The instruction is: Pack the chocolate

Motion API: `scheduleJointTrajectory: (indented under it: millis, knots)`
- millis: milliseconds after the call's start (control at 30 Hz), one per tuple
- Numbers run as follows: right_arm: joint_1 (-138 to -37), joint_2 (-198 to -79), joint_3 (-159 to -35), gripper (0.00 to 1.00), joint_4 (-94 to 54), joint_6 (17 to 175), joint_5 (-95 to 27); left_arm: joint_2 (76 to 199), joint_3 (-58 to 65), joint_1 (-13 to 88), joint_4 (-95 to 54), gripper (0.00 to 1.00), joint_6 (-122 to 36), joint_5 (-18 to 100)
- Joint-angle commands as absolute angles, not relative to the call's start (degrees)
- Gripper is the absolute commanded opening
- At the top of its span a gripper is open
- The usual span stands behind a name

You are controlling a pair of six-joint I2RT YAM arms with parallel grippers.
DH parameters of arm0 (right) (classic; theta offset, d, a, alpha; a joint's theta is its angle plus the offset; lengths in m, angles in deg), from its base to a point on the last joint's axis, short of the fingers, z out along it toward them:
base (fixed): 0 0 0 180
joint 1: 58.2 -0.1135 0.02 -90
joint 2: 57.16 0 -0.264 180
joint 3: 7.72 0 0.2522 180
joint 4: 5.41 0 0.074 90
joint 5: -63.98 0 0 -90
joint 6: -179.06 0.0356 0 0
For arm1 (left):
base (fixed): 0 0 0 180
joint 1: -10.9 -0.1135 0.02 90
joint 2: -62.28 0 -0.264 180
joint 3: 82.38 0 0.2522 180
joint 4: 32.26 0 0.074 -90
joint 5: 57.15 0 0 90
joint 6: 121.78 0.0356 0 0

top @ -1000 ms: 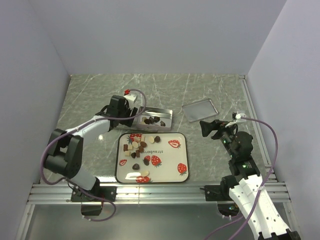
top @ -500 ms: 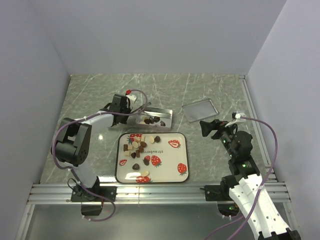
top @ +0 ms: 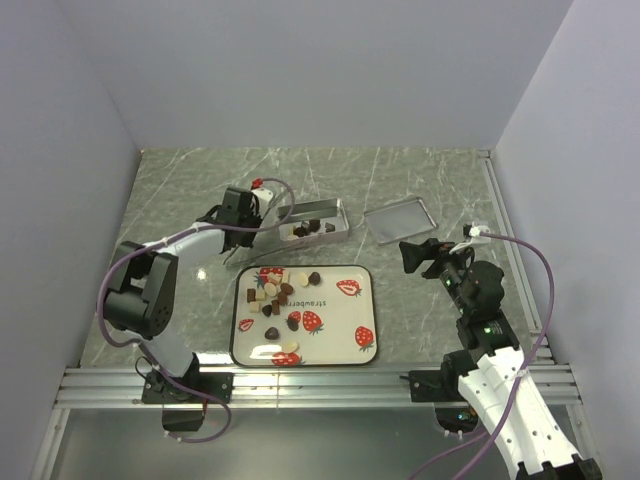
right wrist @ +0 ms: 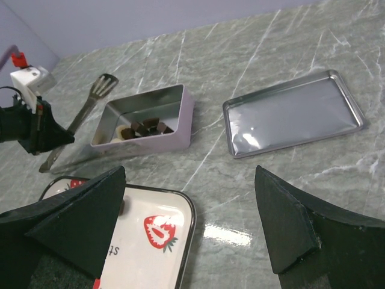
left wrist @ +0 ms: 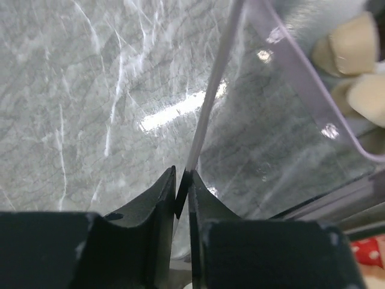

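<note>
Small brown and cream chocolate [top: 277,293] pieces lie on the strawberry-print tray [top: 340,342]. A few more chocolate pieces [right wrist: 144,127] sit in the pale open tin [top: 340,213], whose wall [right wrist: 157,143] faces the right wrist camera. My left gripper [top: 262,225] is at the tin's left end. Its jaws [left wrist: 183,177] are shut on a thin metal strip [left wrist: 213,78], the handle of the slotted tongs [right wrist: 90,102] lying beside the tin. Cream pieces [left wrist: 352,51] show past the tin's rim. My right gripper [top: 405,257] hovers open and empty right of the tray [right wrist: 150,211].
The tin's flat metal lid [top: 399,219] lies upturned on the marble table right of the tin, also in the right wrist view [right wrist: 295,114]. White walls close the table in at the back and sides. An aluminium rail runs along the near edge.
My left gripper has come down slightly at the tin's left end and shut on the metal strip. The tin has slid away from the tray and turned. The right arm has stayed still.
</note>
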State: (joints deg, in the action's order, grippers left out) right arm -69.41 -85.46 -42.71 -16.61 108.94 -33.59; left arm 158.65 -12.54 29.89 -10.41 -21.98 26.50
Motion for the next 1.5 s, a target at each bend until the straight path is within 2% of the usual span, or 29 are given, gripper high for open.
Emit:
scheduleJointTrajectory:
  millis: [0,300,500,833,1167,1267,1300,1367,1400,1433,1467]
  knots:
    - [-69.1,-85.99,-43.28,0.94,-14.78,108.58,-33.49,153.69,-12.63,29.89,-11.74,0.06,-22.64,28.89]
    - [-69.1,-86.69,-43.28,0.93,-14.52,108.58,-33.49,149.12,-14.04,31.03,-11.03,0.05,-22.11,32.41]
    - [-69.19,-86.25,-43.28,0.93,-14.78,108.58,-33.22,149.89,-12.64,29.37,-9.28,0.05,-25.71,28.81]
    - [-69.19,-86.25,-43.28,0.93,-14.43,108.66,-33.49,154.73,-8.85,16.2,-3.3,0.04,-40.82,24.33]
    - [-69.1,-88.01,-43.45,0.93,-12.67,108.84,-35.33,158.25,-9.47,8.01,-1.63,0.06,-45.32,23.36]
    - [-69.19,-88.01,-43.45,0.93,-12.76,108.84,-35.33,158.95,-9.29,7.48,-1.19,0.13,-45.84,21.52]
    - [-69.19,-88.01,-43.45,0.93,-12.85,108.84,-35.33,159.57,-9.12,7.39,-0.58,0.23,-45.93,20.99]
    - [-69.19,-87.75,-43.45,0.93,-13.02,108.75,-35.07,160.27,-8.59,7.13,0.04,0.36,-46.46,20.37]
    - [-69.19,-87.66,-43.37,0.93,-13.02,108.75,-35.07,160.54,-8.5,7.21,-0.05,0.5,-46.55,20.19]
    - [-69.19,-87.57,-43.45,0.93,-13.02,108.75,-34.9,160.36,-8.76,7.13,-0.22,0.57,-46.72,20.11]
    - [-69.19,-87.66,-43.45,0.93,-13.2,108.75,-34.81,160.19,-8.85,7.21,-0.31,0.7,-46.81,19.93]
